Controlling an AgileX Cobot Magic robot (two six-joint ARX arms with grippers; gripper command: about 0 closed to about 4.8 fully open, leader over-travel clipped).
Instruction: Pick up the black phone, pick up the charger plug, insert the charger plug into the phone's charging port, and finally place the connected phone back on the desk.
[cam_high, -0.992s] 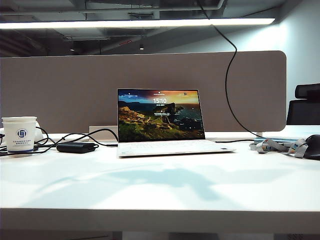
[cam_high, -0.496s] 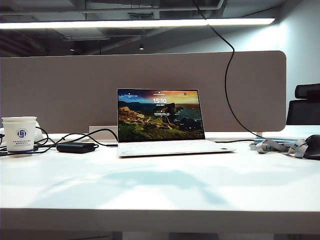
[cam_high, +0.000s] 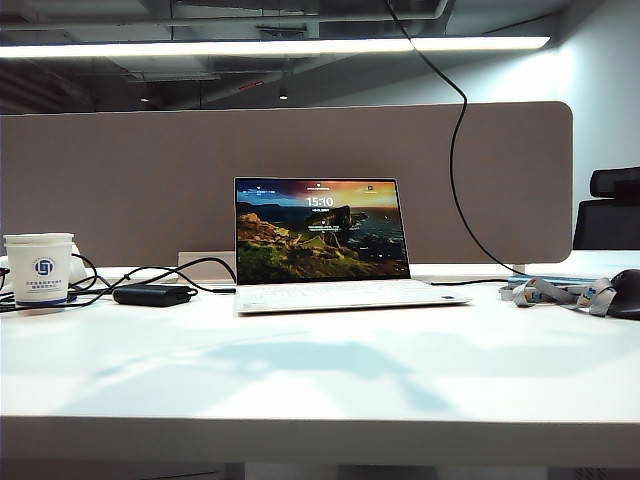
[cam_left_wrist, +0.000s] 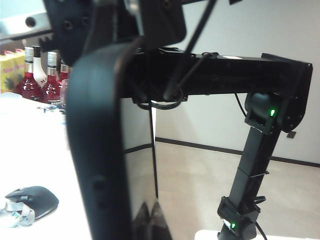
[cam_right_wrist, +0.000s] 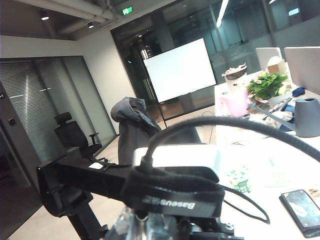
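Note:
The black phone (cam_left_wrist: 95, 165) fills the left wrist view edge-on and upright. My left gripper (cam_left_wrist: 151, 220) is shut on its lower end. At the phone's far end a thin black cable (cam_left_wrist: 162, 102) loops under my right gripper's dark body (cam_left_wrist: 125, 20). In the right wrist view my right gripper (cam_right_wrist: 150, 226) is shut at the cable's end, just under a black Baseus strap (cam_right_wrist: 172, 192). The charger plug and the charging port are hidden there. The cable (cam_high: 455, 150) hangs down to the desk (cam_high: 320, 370) in the exterior view, where neither gripper shows.
An open laptop (cam_high: 320, 240) stands mid-desk, with a paper cup (cam_high: 40, 268) and a black power brick (cam_high: 152, 294) to its left. A mouse (cam_high: 625, 292) and lanyard (cam_high: 560, 292) lie at the right. Another dark handset (cam_right_wrist: 300, 206) lies on a table.
The upper part of the hanging cable has swung a little to the left, and the shadows on the desk have shifted slightly. Everything on the desk has stayed put.

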